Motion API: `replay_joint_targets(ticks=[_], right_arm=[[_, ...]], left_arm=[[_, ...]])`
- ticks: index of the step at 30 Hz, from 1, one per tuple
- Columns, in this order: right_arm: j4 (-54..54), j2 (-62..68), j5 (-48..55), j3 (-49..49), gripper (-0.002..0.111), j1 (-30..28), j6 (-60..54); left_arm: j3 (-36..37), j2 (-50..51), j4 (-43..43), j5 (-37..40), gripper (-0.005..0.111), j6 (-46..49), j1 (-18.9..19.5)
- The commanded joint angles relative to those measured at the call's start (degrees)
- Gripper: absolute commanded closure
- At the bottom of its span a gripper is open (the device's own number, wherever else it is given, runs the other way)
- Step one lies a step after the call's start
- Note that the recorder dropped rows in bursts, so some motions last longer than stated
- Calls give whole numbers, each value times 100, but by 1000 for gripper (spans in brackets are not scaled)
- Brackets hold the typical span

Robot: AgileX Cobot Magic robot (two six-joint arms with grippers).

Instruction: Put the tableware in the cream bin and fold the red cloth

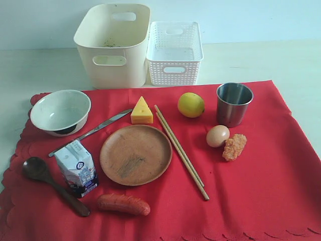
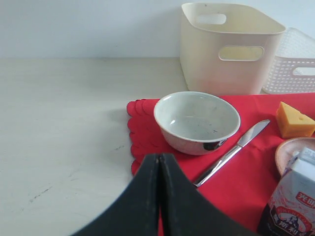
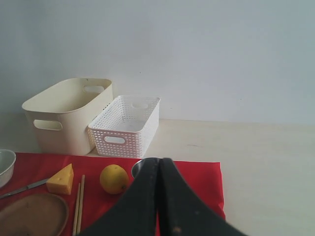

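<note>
We are starting from a full spread: none of the tableware is in the cream bin (image 1: pixel 125 70) yet, which is standing on the desk (image 1: pixel 281 60) just behind the red cloth (image 1: pixel 261 175), beside the white lattice basket (image 1: pixel 160 75). The left end effector (image 2: pixel 160 157) and the right end effector (image 3: pixel 159 160) are both hanging clenched and empty, tips pressed together.

We are judging the white bowl (image 1: pixel 60 111) to be the natural first pick. It is sitting at the cloth's left corner, nearest the left arm and close to the bin.

To do this well, we are planning to:

- Spread the left jaws before descending, then pinch the bowl's rim on the side away from the metal knife (image 1: pixel 90 131), which is lying just beside its base.
- Lift straight up so that the cloth is not dragging along, then carry the bowl over the bin wall before releasing it low inside.
- Keep the right arm for the steel cup (image 1: pixel 234 103) at the far right, gripping across its wall.
- Leave the flat pieces for later, namely the round wooden plate (image 1: pixel 135 154), the wooden chopsticks (image 1: pixel 180 150) and the dark wooden spoon (image 1: pixel 50 183), since thin things on soft fabric are likely harder to pinch.
- Avoid nudging the milk carton (image 1: pixel 77 168), which is standing between the spoon and the plate.

Folding is waiting until the cloth is carrying nothing.
</note>
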Motion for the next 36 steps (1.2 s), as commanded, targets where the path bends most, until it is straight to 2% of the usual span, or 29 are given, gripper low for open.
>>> replay_joint_targets(ticks=[1, 26, 32, 36], right_arm=[[16, -33, -70, 21, 108, -27, -19], [16, -33, -118, 21, 108, -27, 104], [228, 615, -306, 21, 108, -27, 75], [707, 1342, -402, -54, 108, -27, -443]], left_arm=[[-15, -26, 17, -66, 105, -23, -35], [-15, -26, 17, -66, 105, -23, -35], [-15, -26, 17, -66, 105, -23, -35], [-15, -26, 17, -66, 105, -23, -35]])
